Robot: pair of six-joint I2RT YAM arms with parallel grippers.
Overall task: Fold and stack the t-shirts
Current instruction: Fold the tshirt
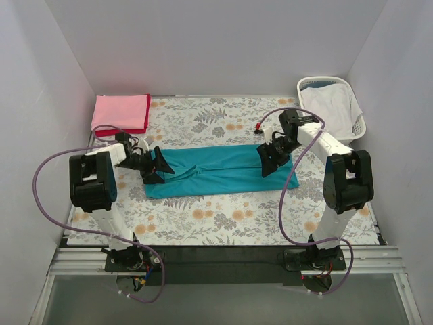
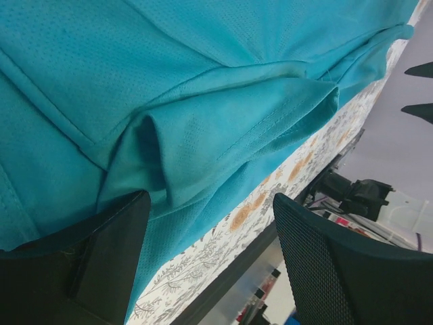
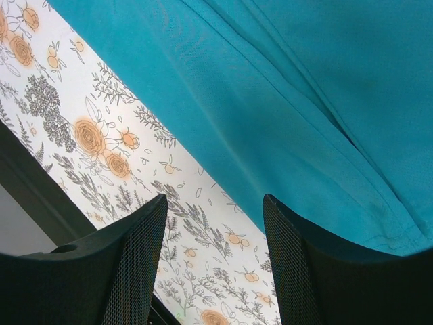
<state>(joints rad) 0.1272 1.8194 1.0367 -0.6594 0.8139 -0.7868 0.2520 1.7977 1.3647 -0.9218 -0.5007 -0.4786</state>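
Floral-print tabletop (image 1: 223, 220) enclosed by plain pale walls (image 1: 203, 47); teal t-shirt (image 1: 216, 172) lies across it, left claw (image 1: 161, 170) and right claw (image 1: 265, 164) both spread at its ends.

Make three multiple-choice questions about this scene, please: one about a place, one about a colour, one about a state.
1. The pink shirt lies:
A) at the far left corner of the table, on the red shirt
B) in the middle
C) at the near right corner

2. The shirt between the left gripper and the right gripper is:
A) red
B) teal
C) white

3. The right gripper's jaws are:
A) shut on cloth
B) open, holding nothing
C) out of view

Answers:
1 A, red edges show beneath the pink.
2 B, the teal shirt reaches from one gripper to the other.
3 B, the right wrist view shows bare table between the jaws.
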